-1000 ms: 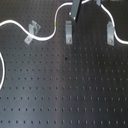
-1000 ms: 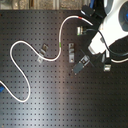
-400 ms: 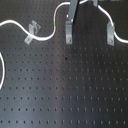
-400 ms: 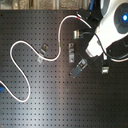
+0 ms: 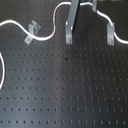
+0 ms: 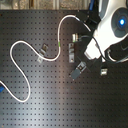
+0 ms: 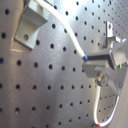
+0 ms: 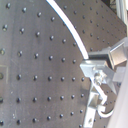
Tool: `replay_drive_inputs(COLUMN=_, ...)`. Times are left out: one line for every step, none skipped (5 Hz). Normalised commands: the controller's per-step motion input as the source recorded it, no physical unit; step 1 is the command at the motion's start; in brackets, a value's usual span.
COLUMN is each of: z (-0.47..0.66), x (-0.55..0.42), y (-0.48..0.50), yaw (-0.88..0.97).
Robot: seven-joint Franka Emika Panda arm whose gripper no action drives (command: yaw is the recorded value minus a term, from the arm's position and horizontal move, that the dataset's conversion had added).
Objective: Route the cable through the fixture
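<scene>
Black perforated breadboard [image 5: 65, 95], three metal clip fixtures [image 5: 69, 35], white cable [image 5: 42, 36] curving past them, gripper [image 7: 100, 67] clenched on the cable near the middle clip.

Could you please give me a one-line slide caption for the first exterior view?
White cable snaking past three metal clips on a black perforated board, gripper descending near the middle clip.
</scene>
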Motion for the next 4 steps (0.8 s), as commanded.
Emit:
replay_drive_inputs(z=0.42, x=0.059, y=0.203, yaw=0.00)
replay_drive_inputs(z=0.44, x=-0.069, y=0.235, yaw=0.00)
replay_drive_inputs(z=0.51, x=-0.091, y=0.325, yaw=0.00)
replay_drive_inputs(z=0.41, x=-0.061, y=0.284, yaw=0.00)
